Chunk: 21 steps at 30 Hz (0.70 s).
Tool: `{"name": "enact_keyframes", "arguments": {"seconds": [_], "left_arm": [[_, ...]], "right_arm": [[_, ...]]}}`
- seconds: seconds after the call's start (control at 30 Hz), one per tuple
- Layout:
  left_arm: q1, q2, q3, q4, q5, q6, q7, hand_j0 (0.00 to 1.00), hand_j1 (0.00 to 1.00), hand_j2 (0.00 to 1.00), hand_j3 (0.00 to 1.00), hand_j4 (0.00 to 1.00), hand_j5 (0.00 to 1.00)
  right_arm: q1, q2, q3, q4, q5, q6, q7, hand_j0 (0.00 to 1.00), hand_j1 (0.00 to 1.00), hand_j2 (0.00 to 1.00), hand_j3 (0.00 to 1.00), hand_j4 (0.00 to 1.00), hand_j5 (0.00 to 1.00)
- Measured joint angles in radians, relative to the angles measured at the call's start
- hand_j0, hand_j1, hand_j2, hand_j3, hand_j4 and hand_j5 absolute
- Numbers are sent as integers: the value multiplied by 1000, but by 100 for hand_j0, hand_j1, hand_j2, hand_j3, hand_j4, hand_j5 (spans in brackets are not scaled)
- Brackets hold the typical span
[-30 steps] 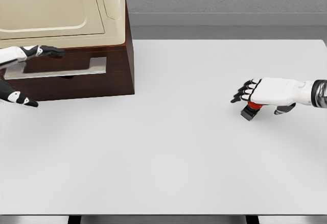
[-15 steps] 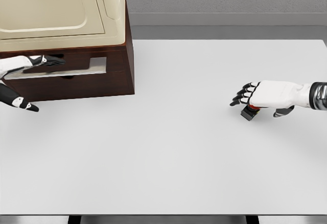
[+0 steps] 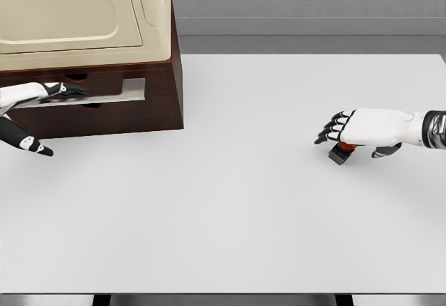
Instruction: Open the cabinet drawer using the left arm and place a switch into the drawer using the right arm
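Dark brown wood forms the cabinet (image 3: 139,107), just right of the left hand (image 3: 31,97), whose released fingers reach across the drawer (image 3: 104,91) front with the thumb hanging below. Whether the drawer holds anything cannot be told. On the white bench (image 3: 230,201), the red-and-black switch (image 3: 341,151) sits under the right hand (image 3: 366,130), fingers curling over it, not lifting.

Dark glossy wooden cabinet (image 3: 157,107), smooth cream plastic-looking top (image 3: 77,13), matt white table (image 3: 230,208).
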Motion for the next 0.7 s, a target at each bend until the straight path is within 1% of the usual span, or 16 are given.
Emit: {"name": "enact_keyframes", "arguments": {"seconds": [0.07,0.13,0.17,0.23,0.3,0.37,0.53,0.57,0.63,0.67,0.7], "left_arm": [[6,4,3,-6,-13,-7,5,100,100,100,100,100,100],[8,12,-2,-11,-29,-25,11,100,100,100,100,100,100],[18,17,1,-13,-16,-32,17,100,100,100,100,100,100],[18,23,-2,-15,-23,-48,12,100,100,100,100,100,100],[20,27,-5,-15,-29,-58,15,100,100,100,100,100,100],[20,33,-9,-17,-32,-70,13,100,100,100,100,100,100],[31,46,-7,-28,-22,-77,14,100,100,100,100,100,100],[42,50,-10,-32,-18,-77,5,100,100,100,100,100,100],[43,51,-17,-38,-28,-88,9,100,100,100,100,100,100],[57,55,-11,-41,-8,-90,20,100,100,100,100,100,100],[-9,79,70,-34,48,-33,38,100,100,100,100,100,100]], "right_arm": [[2,0,0,0,0,0,0,76,76,76,76,76,76],[0,0,-1,0,-1,0,0,84,84,84,84,84,84],[0,0,-1,0,-1,0,0,87,87,87,87,87,87],[0,1,-1,0,-1,0,0,91,91,91,91,91,91],[-2,1,-2,-1,0,0,0,98,98,98,98,98,98],[-2,1,-2,-1,0,0,0,100,100,100,100,100,100],[-2,1,-2,-3,0,0,0,100,100,100,100,100,100],[-2,1,-2,-4,0,0,0,100,100,100,100,100,100],[-2,1,-2,-5,0,0,0,100,100,100,100,100,100],[-2,1,-2,-6,0,0,0,99,99,99,99,99,99],[-2,-1,-2,-5,12,-7,2,99,99,99,99,99,99]]}}
